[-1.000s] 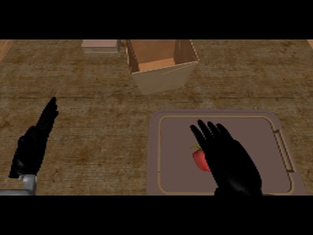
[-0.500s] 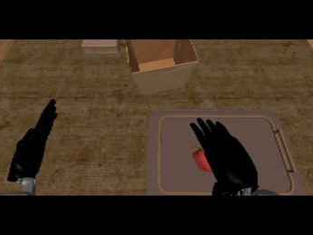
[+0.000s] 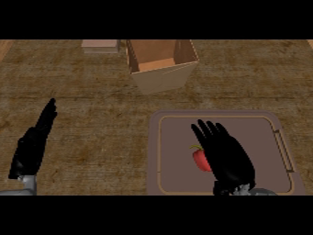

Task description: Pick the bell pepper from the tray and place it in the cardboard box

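Head view looked steeply down on a brown, mottled counter (image 3: 84, 87). At the lower right sat a flat brownish tray (image 3: 271, 137) with a thin pale line running inside its rim. On the tray lay the red bell pepper (image 3: 201, 159), its small stem pointing up-left. The right hand (image 3: 225, 156) was stretched out over the tray, fingers straight and slightly spread, not curled round anything; it sat just beside the pepper and covered the pepper's right edge, though whether it touched the pepper could not be told. The left hand (image 3: 33, 142) rested near the lower left edge over bare counter, fingers straight and together, holding nothing, well apart from the tray. Farther back, near the middle, stood the open cardboard box (image 3: 160, 75). A smaller tan block (image 3: 100, 45) lay just left of the box at the far edge.
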Robot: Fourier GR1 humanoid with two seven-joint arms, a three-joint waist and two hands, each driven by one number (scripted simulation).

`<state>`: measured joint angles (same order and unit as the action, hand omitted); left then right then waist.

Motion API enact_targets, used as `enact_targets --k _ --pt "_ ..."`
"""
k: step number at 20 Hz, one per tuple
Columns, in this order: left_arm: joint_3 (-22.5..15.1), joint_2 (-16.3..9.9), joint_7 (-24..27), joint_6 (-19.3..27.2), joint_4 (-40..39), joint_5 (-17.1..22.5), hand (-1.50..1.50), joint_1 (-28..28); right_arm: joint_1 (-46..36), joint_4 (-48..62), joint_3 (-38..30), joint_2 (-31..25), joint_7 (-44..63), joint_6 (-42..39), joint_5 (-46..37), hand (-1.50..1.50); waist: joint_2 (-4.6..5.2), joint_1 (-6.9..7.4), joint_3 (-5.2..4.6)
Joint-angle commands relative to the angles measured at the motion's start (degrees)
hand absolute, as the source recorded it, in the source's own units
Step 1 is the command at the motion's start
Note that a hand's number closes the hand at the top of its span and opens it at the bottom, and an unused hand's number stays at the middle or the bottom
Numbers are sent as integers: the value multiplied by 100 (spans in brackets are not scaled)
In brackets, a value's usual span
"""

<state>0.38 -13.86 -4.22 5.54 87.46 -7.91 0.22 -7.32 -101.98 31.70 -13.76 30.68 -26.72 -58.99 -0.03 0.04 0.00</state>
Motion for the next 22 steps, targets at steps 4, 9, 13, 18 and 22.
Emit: enact_targets --k 4,9,13,18,22 --pt "87 81 -152 -204 443 -111 0 230 200 102 -218 193 -437 64 -145 150 -2 4 1" --pt "338 -70 -248 -300 61 88 0 -220 -32 314 70 -138 -684 1132 -1050 150 4 -11 0" --pt "101 249 -310 -34 267 -240 0 -79 -254 106 -147 -4 -810 955 -1103 150 -1 -4 0" --pt "-194 235 -44 -298 343 -164 0 -129 -1929 1610 -1053 -982 -3171 850 110 150 318 728 28" --pt "-272 264 -50 -277 384 -233 0 -316 -2400 2149 -1385 -1448 -4315 843 559 150 408 849 52"
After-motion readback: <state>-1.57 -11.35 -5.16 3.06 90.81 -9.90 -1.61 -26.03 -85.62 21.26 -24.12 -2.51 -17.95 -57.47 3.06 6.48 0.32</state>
